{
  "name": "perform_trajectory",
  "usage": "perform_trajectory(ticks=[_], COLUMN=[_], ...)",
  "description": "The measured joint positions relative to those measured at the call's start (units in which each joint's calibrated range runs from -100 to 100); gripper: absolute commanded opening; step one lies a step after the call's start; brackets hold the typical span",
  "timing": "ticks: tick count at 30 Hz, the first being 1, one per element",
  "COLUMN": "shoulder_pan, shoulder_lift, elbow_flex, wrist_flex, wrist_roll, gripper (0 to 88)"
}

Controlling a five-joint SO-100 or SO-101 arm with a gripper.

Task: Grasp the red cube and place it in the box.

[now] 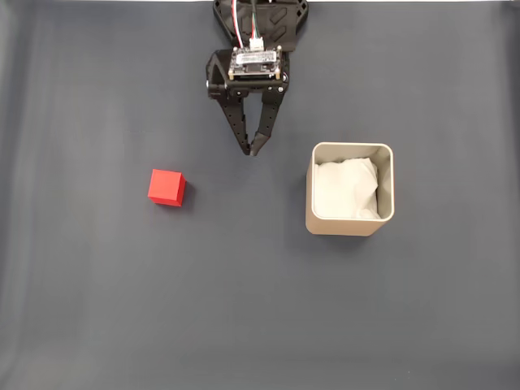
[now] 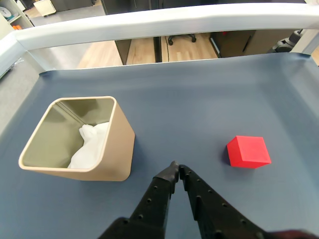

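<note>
The red cube [image 1: 166, 188] sits on the dark mat at the left of the fixed view; the wrist view shows the cube [image 2: 248, 152] to the right of my fingers. The beige box [image 1: 350, 222] stands upright at the right, with white padding [image 1: 346, 188] inside; in the wrist view the box [image 2: 117, 144] is at the left. My black gripper [image 1: 251, 149] hangs at the top centre between cube and box, its fingertips touching, shut on nothing. It enters the wrist view from the bottom edge, gripper [image 2: 176, 167] tips together.
The dark grey mat [image 1: 260, 309] covers the whole table. In the wrist view a white rail [image 2: 164, 22] borders the far edge of the mat, with a wooden floor and chair legs beyond it.
</note>
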Motion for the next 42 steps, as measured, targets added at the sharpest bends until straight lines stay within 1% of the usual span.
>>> perform_trajectory(ticks=[8,15,33,37,42], shoulder_pan=[3.65,8.19,17.80,19.59,21.60], shoulder_lift=[11.01,18.47,34.68,37.80,40.14], elbow_flex=[-9.36,-12.55,-21.82,-24.27,-25.45], wrist_flex=[-0.08,-0.08,-0.40,-1.60,-4.01], wrist_roll=[0.78,4.10,8.79,10.06,11.58], gripper=[1.5,3.8,8.5,11.3,18.2])
